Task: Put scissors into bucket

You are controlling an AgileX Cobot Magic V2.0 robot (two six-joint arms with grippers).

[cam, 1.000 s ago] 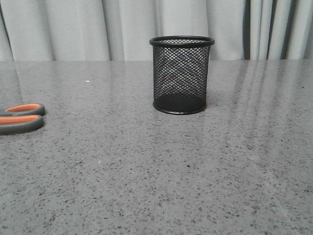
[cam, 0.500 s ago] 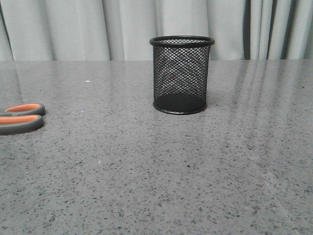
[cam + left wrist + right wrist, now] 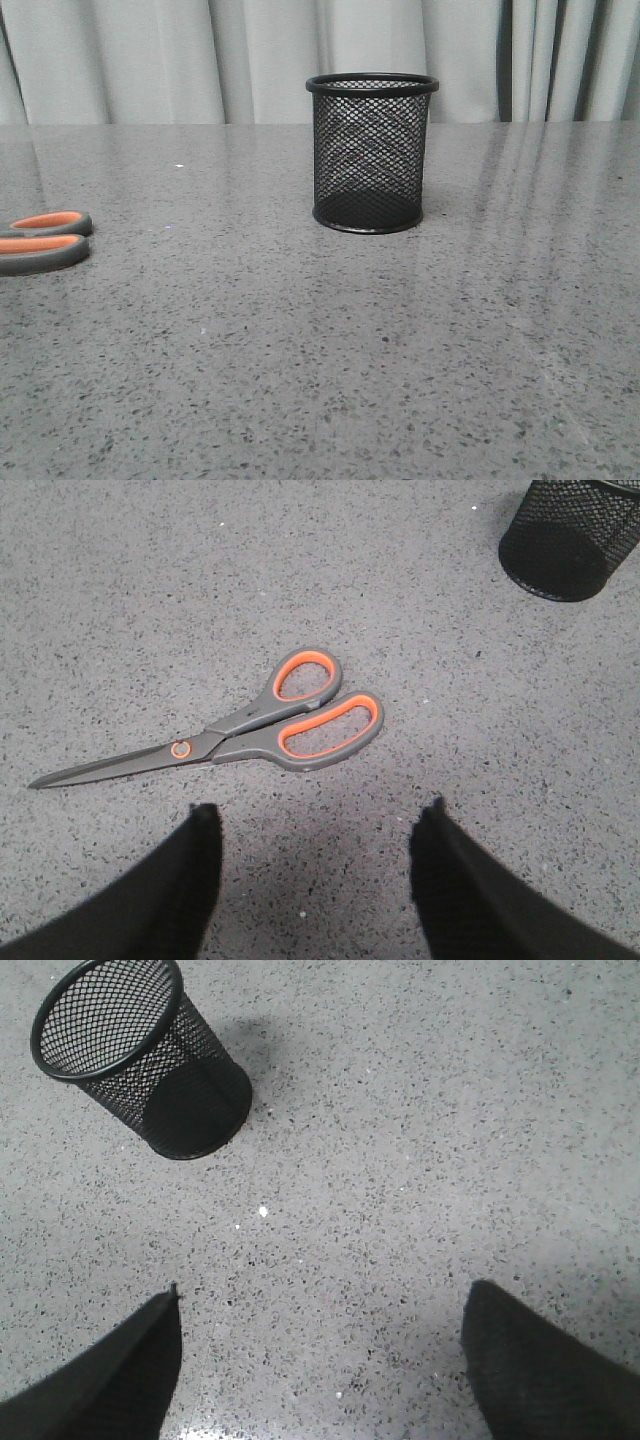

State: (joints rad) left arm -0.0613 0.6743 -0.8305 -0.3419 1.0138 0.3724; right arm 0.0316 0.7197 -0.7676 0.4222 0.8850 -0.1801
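The scissors (image 3: 250,728) lie flat on the grey speckled table, dark grey handles lined orange, blades closed. In the front view only their handles (image 3: 45,240) show at the left edge. The black wire-mesh bucket (image 3: 371,153) stands upright at the table's middle back; it also shows in the left wrist view (image 3: 568,535) and the right wrist view (image 3: 140,1060). My left gripper (image 3: 318,820) is open and empty, above the table just short of the scissors' handles. My right gripper (image 3: 325,1305) is open and empty, above bare table, apart from the bucket.
The grey speckled table (image 3: 320,340) runs back to a pale curtain (image 3: 250,60). Neither arm shows in the front view.
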